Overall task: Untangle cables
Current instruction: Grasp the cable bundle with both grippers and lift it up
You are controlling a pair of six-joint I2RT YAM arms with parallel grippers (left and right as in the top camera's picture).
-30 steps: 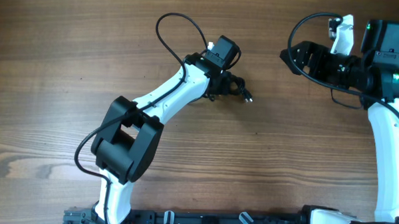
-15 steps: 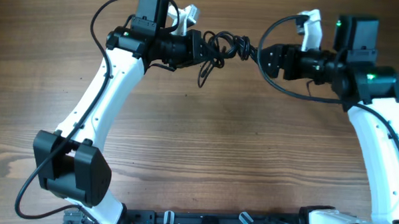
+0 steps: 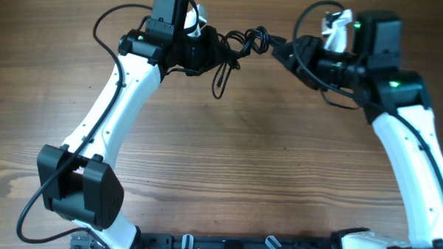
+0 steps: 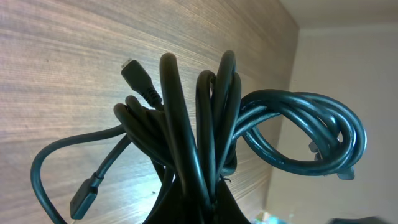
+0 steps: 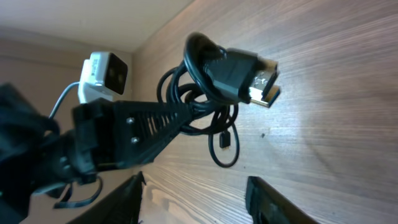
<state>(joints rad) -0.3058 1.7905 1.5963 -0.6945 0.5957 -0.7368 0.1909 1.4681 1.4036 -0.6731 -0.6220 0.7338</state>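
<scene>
The cables (image 3: 235, 45) are a knotted bundle of thin black cords, held in the air over the far middle of the table, with one loop hanging down. My left gripper (image 3: 213, 52) is shut on the bundle; in the left wrist view the cords (image 4: 205, 124) rise from between its fingers (image 4: 196, 208), with small plug ends showing at the left. My right gripper (image 3: 282, 49) is open and empty, just right of the bundle. In the right wrist view a large plug (image 5: 258, 78) of the bundle (image 5: 205, 99) sits ahead of its open fingers (image 5: 199, 202), not between them.
The wooden table (image 3: 242, 155) lies under both arms. A dark rack (image 3: 224, 246) runs along the front edge. The left arm's base joint (image 3: 79, 193) stands at the front left, and the right arm (image 3: 419, 168) runs down the right side.
My left gripper lifted the bundle from mid-table to the far side and now holds it there. My right gripper moved left and farther back, closer to the bundle's plug end.
</scene>
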